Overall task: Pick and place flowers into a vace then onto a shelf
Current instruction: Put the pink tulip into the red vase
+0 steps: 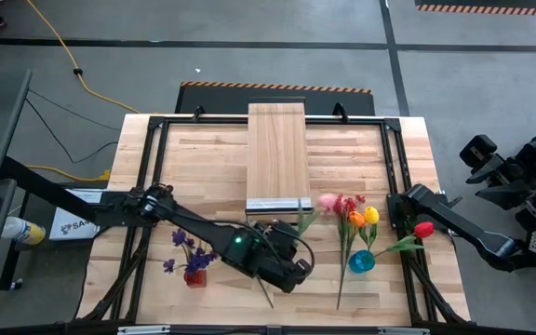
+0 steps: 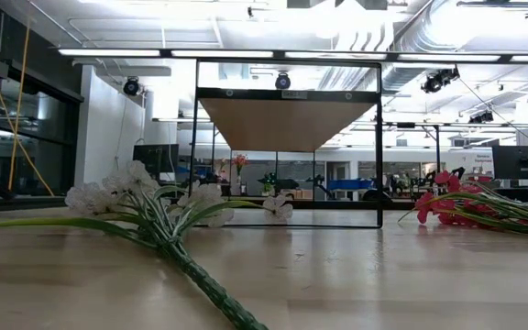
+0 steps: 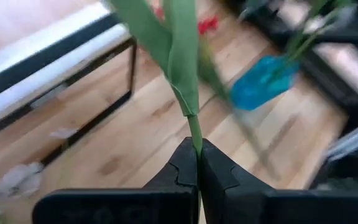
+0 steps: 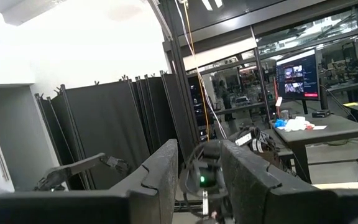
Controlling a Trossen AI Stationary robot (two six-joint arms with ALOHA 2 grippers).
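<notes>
My left gripper (image 1: 296, 265) (image 3: 199, 158) hovers over the table's near middle, shut on a green-stemmed flower with long leaves (image 3: 182, 56). Its bloom is out of the wrist view; a pink tulip head (image 1: 327, 202) shows beyond the gripper near the shelf's end. The pale wood shelf (image 1: 276, 154) stands at the far middle. A blue vase (image 1: 361, 261) (image 3: 263, 81) holds orange and yellow tulips (image 1: 363, 218); a red tulip (image 1: 423, 229) leans out beside it. A white spray (image 2: 136, 197) lies flat on the table. My right gripper (image 4: 204, 186) waits off the right edge, open. My left gripper pinches the flower's thin green stem (image 3: 195, 134) between its two fingers, just below where the leaves branch off. The fingers slant down from the table's left and near side. The stem and leaves run on past the fingertips toward the vase side.
A small red vase with purple blossoms (image 1: 192, 270) stands at the near left. A red spray (image 1: 347, 209) (image 2: 456, 206) lies by the blue vase. A black frame (image 1: 156, 167) runs around the tabletop and under the shelf.
</notes>
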